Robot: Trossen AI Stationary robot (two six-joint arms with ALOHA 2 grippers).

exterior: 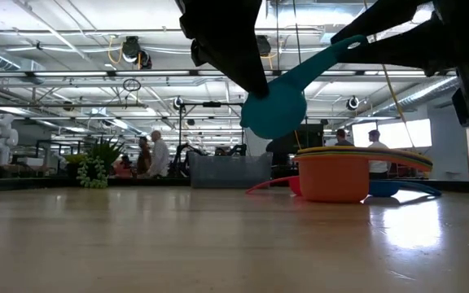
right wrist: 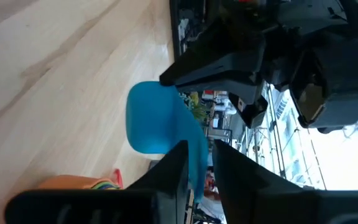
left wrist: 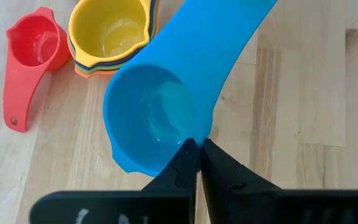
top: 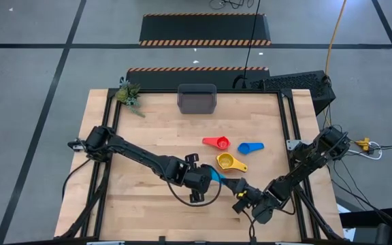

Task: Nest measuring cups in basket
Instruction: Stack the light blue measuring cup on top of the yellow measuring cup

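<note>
Currently mid-air handover over the near centre of the pale wooden desk [top: 148,129]: small cyan round plastic measuring cup with a flat handle [left wrist: 160,106] held clear of the surface, bowl end toward the left arm, handle toward the right arm. Left gripper [left wrist: 197,155] clenched, pinching the bowl rim of the cyan cup. Right gripper [right wrist: 197,158] straddling the handle, fingers close to it on both sides; cannot tell whether gripping or just letting go. Nested stack topped by a yellow plastic cup, orange one at the base [top: 227,162], sitting on the desk just beyond the grippers; red plastic cup [top: 218,143] and blue plastic cup [top: 250,147] loose beside it, apart from each other. Dark grey rectangular plastic basket [top: 197,99] at the far edge, well apart from all cups, nothing visible inside. Small green plant [top: 128,94] at the far left corner. Risks, judged: rim pinch thin, so cup likely to swing or drop if one side lets go early; two arms pulling on one cup could twist it loose; lowered bowl could clip the stack and topple it. Room: open desk between cups and basket, wide bare area to the left; black frame rails along the sides limit sideways sweep.
</note>
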